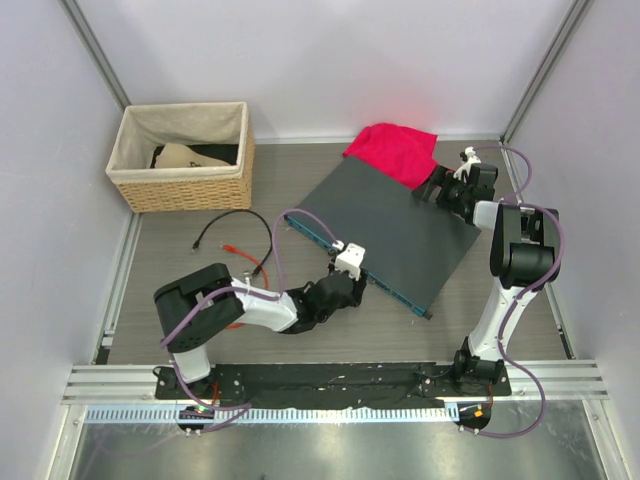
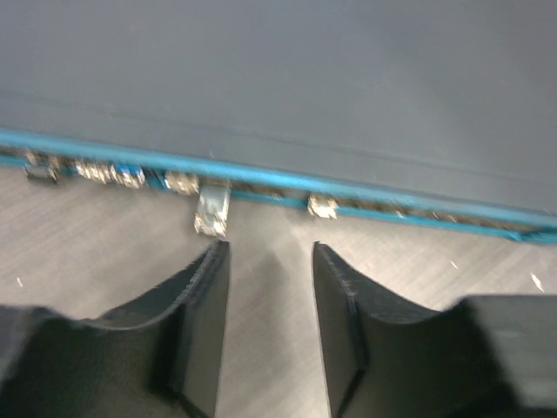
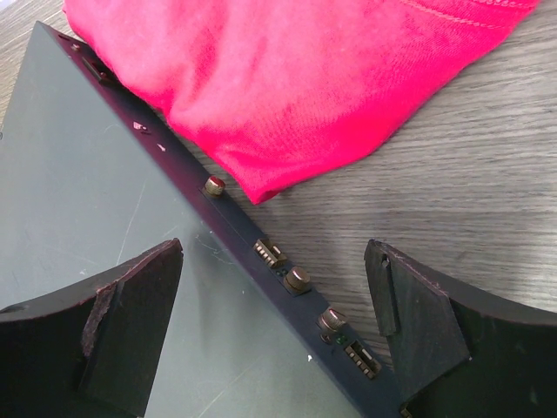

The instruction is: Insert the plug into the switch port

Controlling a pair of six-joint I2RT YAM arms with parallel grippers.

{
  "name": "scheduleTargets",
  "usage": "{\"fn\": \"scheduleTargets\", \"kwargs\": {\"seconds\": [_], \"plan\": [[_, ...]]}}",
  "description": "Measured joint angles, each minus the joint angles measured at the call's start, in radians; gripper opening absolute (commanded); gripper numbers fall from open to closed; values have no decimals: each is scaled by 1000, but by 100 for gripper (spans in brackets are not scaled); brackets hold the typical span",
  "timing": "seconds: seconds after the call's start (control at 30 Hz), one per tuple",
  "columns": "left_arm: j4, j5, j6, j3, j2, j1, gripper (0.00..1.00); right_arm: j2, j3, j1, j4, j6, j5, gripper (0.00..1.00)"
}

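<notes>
The switch is a flat dark-grey box [image 1: 390, 225] with a teal front face [image 2: 287, 181] lined with small ports. In the left wrist view a clear plug [image 2: 211, 212] sticks out of one port in that row, just ahead of my left finger [image 2: 196, 305]. My left gripper [image 2: 270, 252] is open and empty, a short way back from the face; in the top view it sits at the front edge [image 1: 345, 278]. My right gripper [image 3: 274, 252] is open and straddles the box's back edge [image 3: 261, 252], near the far right corner [image 1: 450, 190].
A red cloth [image 1: 392, 150] lies against the box's back edge and also shows in the right wrist view [image 3: 287, 78]. A woven basket [image 1: 185, 158] stands at the back left. A black cable [image 1: 225, 222] and an orange cable [image 1: 252, 268] lie left of the box.
</notes>
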Motion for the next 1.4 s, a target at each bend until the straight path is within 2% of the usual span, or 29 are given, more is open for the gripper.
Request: {"fn": "scheduleTargets", "kwargs": {"seconds": [0.1,0.23,0.33,0.6,1.13,1.4], "plan": [[-61,-3,-55,-5,-27,-11,32,0,0,-2,0,0,-1,95],[-143,-18,-115,-5,-31,-16,9,0,0,-3,0,1,-2,95],[-195,-45,-138,0,-31,-15,0,0,0,-3,0,1,-2,95],[-226,-86,-163,42,17,20,0,0,0,-4,0,4,-2,95],[-60,-105,-154,82,117,52,0,3,0,-6,3,7,-9,95],[-58,-113,-139,103,133,54,0,6,0,-6,4,8,-18,95]]}}
